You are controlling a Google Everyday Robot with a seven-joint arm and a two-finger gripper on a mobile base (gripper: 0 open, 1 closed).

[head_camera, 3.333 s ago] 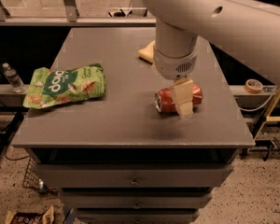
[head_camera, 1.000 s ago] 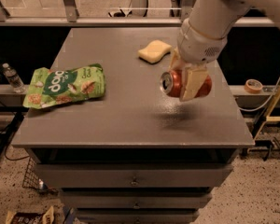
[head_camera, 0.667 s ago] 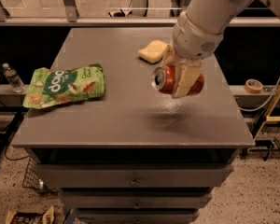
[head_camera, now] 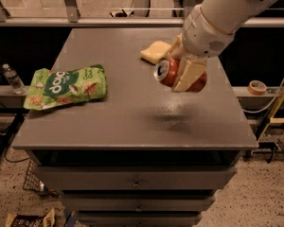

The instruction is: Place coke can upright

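The red coke can [head_camera: 169, 73] is held in the air above the right half of the grey table [head_camera: 128, 112], lying on its side with its silver top facing left. My gripper [head_camera: 185, 74] comes down from the white arm at the upper right and is shut on the can, with a cream finger [head_camera: 188, 75] across its front. The can's shadow falls on the table below it.
A green snack bag [head_camera: 66, 86] lies flat on the table's left side. A yellow sponge [head_camera: 155, 51] sits at the back, just left of the gripper. A water bottle [head_camera: 12, 79] and a tape roll [head_camera: 257, 86] lie off the table.
The can lay on the table under the gripper 3.3 s ago; it is now lifted clear of the surface. Over the last second it rose slightly and shifted a little left.
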